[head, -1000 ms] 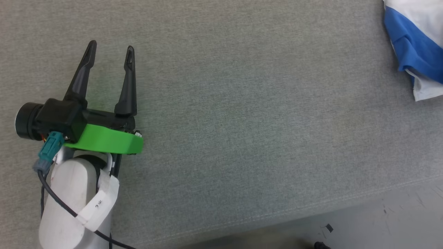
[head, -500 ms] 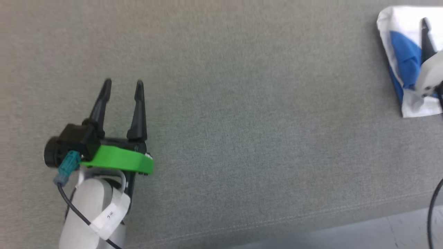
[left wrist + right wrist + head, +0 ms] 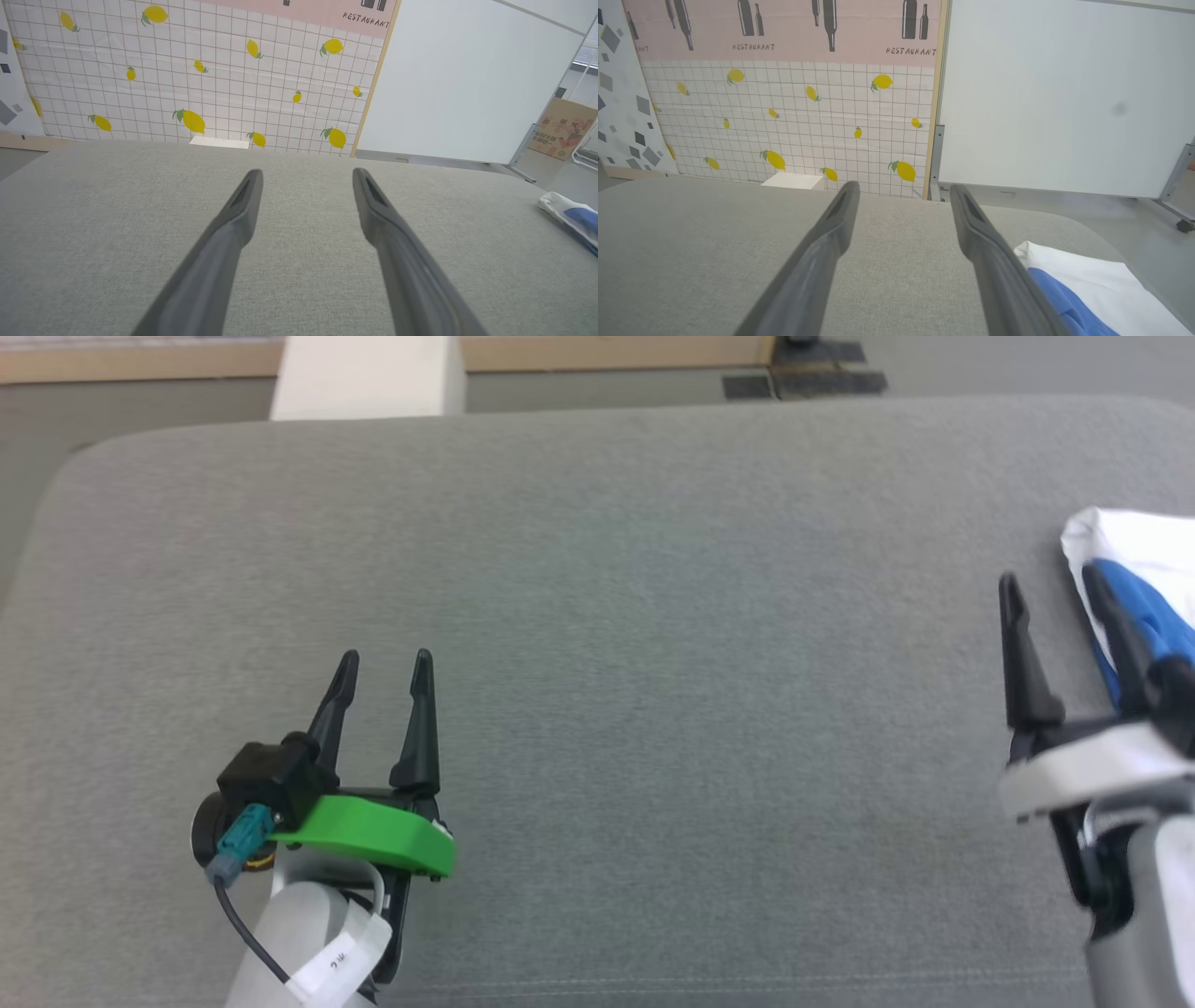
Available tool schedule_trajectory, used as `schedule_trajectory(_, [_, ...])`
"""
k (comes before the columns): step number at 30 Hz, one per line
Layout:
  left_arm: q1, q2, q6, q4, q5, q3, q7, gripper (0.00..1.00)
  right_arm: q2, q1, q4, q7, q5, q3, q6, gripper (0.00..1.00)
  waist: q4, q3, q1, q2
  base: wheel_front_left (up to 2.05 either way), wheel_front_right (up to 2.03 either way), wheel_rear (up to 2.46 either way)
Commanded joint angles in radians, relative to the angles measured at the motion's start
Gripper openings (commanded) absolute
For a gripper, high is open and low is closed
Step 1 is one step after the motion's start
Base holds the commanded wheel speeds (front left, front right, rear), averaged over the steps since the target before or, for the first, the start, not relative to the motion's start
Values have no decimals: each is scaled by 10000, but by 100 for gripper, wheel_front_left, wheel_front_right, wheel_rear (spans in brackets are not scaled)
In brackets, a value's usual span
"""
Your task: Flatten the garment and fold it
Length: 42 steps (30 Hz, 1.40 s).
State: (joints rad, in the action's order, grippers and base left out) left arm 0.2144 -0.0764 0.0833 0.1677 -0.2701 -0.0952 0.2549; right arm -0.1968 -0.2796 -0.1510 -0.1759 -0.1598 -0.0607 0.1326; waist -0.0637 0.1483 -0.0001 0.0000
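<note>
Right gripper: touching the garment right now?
Cannot tell. In the head view one finger of the open right gripper overlaps the garment; the right wrist view shows the same overlap, with no contact or gap plainly seen.

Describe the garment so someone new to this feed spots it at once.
Start from the grey padded surface and follow it to its right edge. The garment lies there in a compact pile. Its white cloth with a bright blue band stands out against the grey fabric around it.
</note>
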Motion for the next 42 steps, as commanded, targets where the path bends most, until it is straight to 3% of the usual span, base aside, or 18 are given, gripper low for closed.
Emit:
schedule_trajectory(1, [-143,50,-28,49,23,-13,61,100,200,384,233,13,-2,-92,-19,100,528,-491,1,0,0,0,0])
schedule_trajectory(6, [-399,123,-110,12,76,37,65,100,956,1496,874,-158,100,-494,-19,100,730,-658,1,0,0,0,0])
schedule_trajectory(12, [-684,189,-110,24,137,8,67,100,1317,2318,1053,-465,117,-661,-19,100,884,-805,1,0,0,0,0])
schedule_trajectory(35, [-923,260,-217,80,-51,124,68,100,1465,2851,1249,-551,-98,-559,-19,100,899,-637,1,0,0,0,0])
schedule_trajectory(36, [-826,219,-154,68,-36,124,16,0,1440,2811,1235,-528,-13,-579,-2,0,898,-638,1,0,0,0,0])
schedule_trajectory(42, [-820,217,-151,68,-33,129,9,0,1436,2810,1234,-524,0,-590,-2,0,897,-640,1,0,0,0,0])
